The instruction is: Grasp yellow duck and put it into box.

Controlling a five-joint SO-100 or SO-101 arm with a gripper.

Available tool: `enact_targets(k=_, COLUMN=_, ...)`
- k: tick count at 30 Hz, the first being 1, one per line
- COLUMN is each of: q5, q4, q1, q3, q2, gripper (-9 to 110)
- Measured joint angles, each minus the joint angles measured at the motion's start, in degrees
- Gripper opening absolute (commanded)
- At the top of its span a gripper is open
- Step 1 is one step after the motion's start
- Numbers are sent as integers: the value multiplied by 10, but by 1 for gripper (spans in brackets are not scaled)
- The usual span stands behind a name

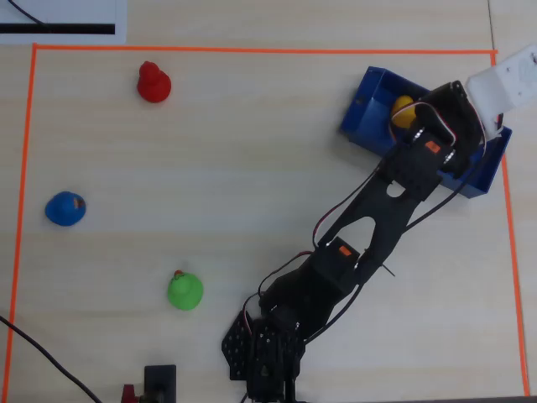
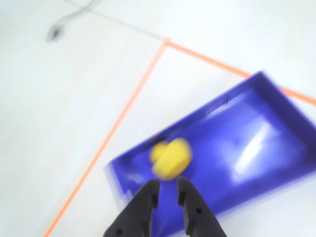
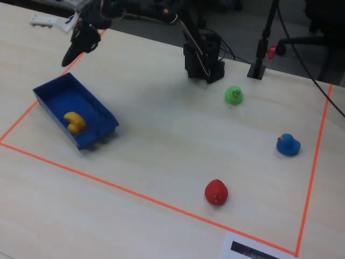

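One yellow duck (image 3: 74, 122) (blurred, seemingly sideways) lies inside the box (image 3: 99, 110).

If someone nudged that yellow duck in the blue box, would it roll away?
Probably not far: the yellow duck lies inside the box, whose low walls would likely stop it. Its rounded body suggests it could wobble or tip. Being small, it is probably light.

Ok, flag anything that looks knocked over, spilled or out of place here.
Nothing stands out. The yellow duck lies inside the blue box, the red duck, blue duck and green duck sit apart on the table, and the hand hangs empty above.
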Motion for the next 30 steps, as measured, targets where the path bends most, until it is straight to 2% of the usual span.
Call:
enact_targets(k=5, q5=-33, q4=85, q1=-130, q3=225, q2=236, gripper=0)
enact_targets(k=12, q5=-135, q4=67, q1=-302, q3=707, q2=601, gripper=0)
enact_targets(k=20, q5=-294, q4=70, q1=-379, q3=1180, q2=954, gripper=0)
enact_targets(k=24, q5=-316, q4=87, q1=-394, q3=1311, q2=1082, gripper=0)
enact_targets(k=30, q5=-316, q4=84, q1=-408, q3=1361, q2=1143, gripper=0)
